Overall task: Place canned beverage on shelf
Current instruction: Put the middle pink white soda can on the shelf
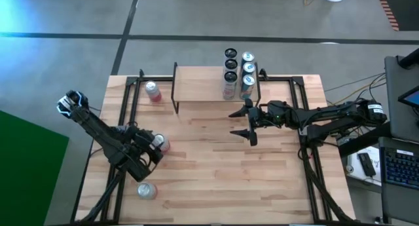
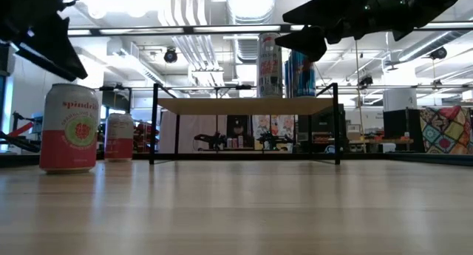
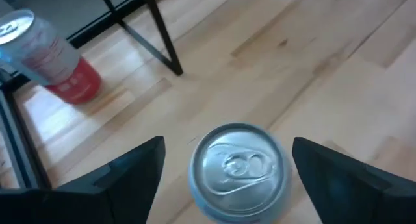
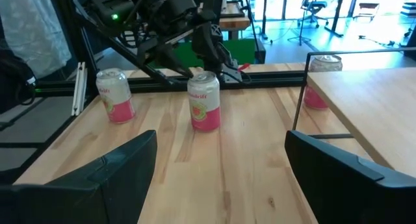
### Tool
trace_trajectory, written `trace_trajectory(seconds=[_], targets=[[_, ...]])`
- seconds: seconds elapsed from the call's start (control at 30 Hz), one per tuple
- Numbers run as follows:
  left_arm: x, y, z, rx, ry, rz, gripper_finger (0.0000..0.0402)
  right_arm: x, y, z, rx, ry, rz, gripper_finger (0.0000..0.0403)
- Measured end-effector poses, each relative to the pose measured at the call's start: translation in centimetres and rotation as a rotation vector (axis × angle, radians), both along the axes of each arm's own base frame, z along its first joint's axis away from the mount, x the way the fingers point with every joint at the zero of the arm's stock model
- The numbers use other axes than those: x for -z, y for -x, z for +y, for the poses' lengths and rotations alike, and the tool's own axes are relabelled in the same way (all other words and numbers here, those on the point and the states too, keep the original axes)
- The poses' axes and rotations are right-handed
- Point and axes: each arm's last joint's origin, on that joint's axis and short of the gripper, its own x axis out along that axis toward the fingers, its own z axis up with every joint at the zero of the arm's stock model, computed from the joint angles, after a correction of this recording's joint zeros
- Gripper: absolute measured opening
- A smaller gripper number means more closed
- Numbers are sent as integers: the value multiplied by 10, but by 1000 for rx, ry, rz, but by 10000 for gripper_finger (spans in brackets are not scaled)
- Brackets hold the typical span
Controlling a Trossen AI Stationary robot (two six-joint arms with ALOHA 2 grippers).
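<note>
on shelf (image 1: pixel 203 85): several cans (image 1: pixel 239 72) already stand
left of shelf: left gripper (image 3: pixel 227 178) wide, straddling pink can (image 3: pixel 237 169), ungrasped
near shelf: right gripper (image 1: pixel 243 124) wide, empty

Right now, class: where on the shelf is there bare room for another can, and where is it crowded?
The shelf is bare across its left and middle planks, up to its left edge. Its right end is crowded with the cluster of cans. The right gripper hangs open just in front of that end.
</note>
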Motion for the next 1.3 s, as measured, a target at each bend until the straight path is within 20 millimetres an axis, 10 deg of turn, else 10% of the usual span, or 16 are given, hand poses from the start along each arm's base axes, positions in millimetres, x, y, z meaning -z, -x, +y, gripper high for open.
trace_trajectory(seconds=[0.27,1.0,1.3], targets=[[22,5,-1,-14,71,15,395,0,0,0,0,-1,2,327],[53,8,4,-27,26,-51,271,-1,0,0,3,-18,-11,327],[24,-11,1,64,-52,-19,286,-4,0,0,2,-16,-28,327]])
